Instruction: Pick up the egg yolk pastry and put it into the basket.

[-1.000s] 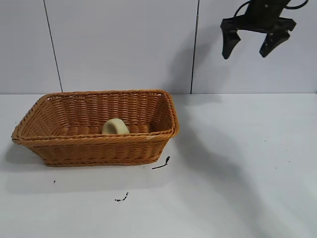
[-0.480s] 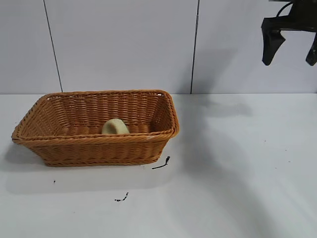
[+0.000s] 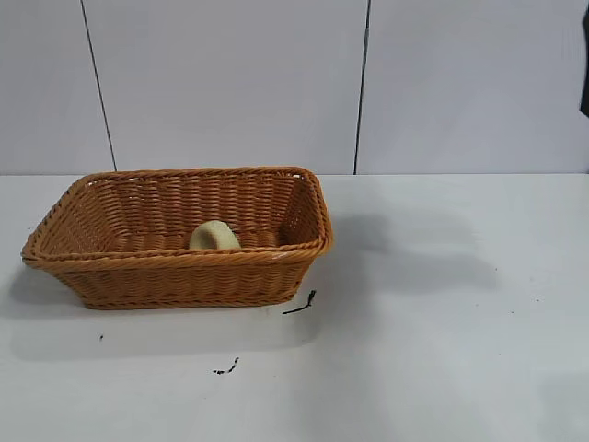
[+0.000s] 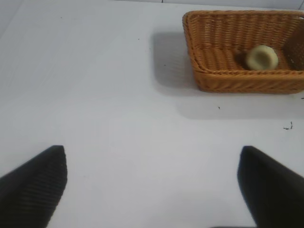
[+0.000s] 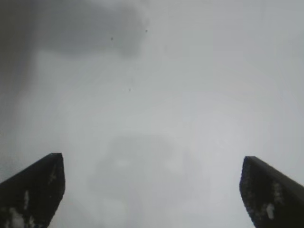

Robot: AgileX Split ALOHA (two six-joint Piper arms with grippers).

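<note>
The pale yellow egg yolk pastry lies inside the orange-brown wicker basket, near its front wall. Both also show in the left wrist view, pastry in basket. My left gripper is open and empty over bare table, well away from the basket; it is out of the exterior view. My right gripper is open and empty above bare table; only a dark sliver of that arm shows at the exterior view's right edge.
The white table carries small black scraps beside the basket's front right corner and another nearer the front. A white panelled wall stands behind.
My right gripper has moved right and almost out of the exterior view, empty. The pastry and basket have not moved.
</note>
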